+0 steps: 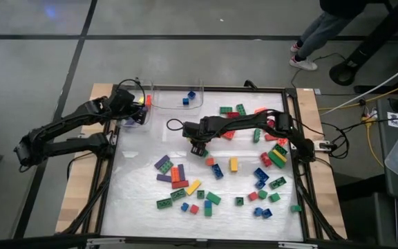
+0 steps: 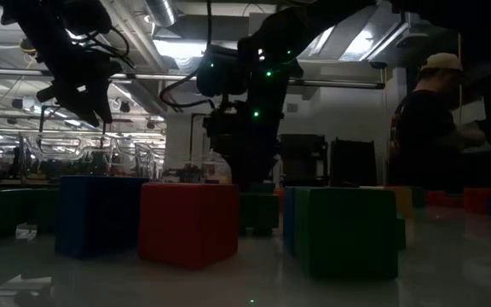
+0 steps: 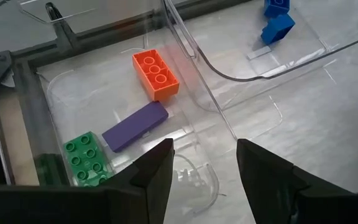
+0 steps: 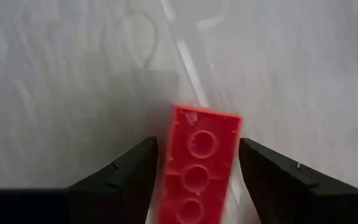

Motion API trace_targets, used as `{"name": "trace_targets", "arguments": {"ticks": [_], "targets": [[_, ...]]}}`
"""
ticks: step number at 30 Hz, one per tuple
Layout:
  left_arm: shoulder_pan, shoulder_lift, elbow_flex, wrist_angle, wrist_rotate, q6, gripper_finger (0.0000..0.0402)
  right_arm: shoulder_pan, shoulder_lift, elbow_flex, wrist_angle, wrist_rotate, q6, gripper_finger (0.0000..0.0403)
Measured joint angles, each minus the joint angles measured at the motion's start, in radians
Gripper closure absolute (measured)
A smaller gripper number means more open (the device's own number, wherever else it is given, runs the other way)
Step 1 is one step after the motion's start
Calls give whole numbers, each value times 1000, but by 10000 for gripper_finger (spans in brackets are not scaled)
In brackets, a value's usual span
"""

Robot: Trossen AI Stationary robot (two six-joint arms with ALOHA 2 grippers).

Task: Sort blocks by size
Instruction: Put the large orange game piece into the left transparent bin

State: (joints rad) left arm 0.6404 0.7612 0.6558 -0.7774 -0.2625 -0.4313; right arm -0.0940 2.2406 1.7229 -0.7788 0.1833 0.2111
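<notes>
Two grippers are mine. My left gripper (image 3: 204, 163) hangs over the clear bin (image 1: 138, 117) at the upper left of the high view, its fingers parted with nothing between them. Inside that bin lie an orange brick (image 3: 155, 74), a purple brick (image 3: 135, 126) and a green brick (image 3: 88, 158), all long ones. Just beside it, toward the top centre of the high view, a second clear bin (image 1: 179, 94) holds short blue bricks (image 1: 188, 97).

My right gripper (image 1: 198, 146) sits near the middle of the high view, above the white mat (image 1: 137, 187). In the right wrist view a long red brick (image 4: 199, 163) stands between my fingers (image 4: 126, 171); a gap shows on each side, so I cannot tell whether they press it.

Most of the loose blocks (image 1: 216, 183) lie scattered across the lower and right parts of the mat in red, yellow, green, blue, orange and purple. In the low view, at the right edge, a person (image 2: 437, 128) in a cap stands behind the table.
</notes>
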Motion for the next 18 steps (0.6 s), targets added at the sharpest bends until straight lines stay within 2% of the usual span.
{"name": "trace_targets", "arguments": {"ticks": [4,10,18], "targets": [[-11,0,0,1,16,-5,238,-5,1,1,0,-44,2,191],[-50,0,0,15,104,-7,238,-5,1,1,15,-75,-8,269],[-117,0,0,102,267,-44,238,-3,2,0,174,-92,-43,268]]}}
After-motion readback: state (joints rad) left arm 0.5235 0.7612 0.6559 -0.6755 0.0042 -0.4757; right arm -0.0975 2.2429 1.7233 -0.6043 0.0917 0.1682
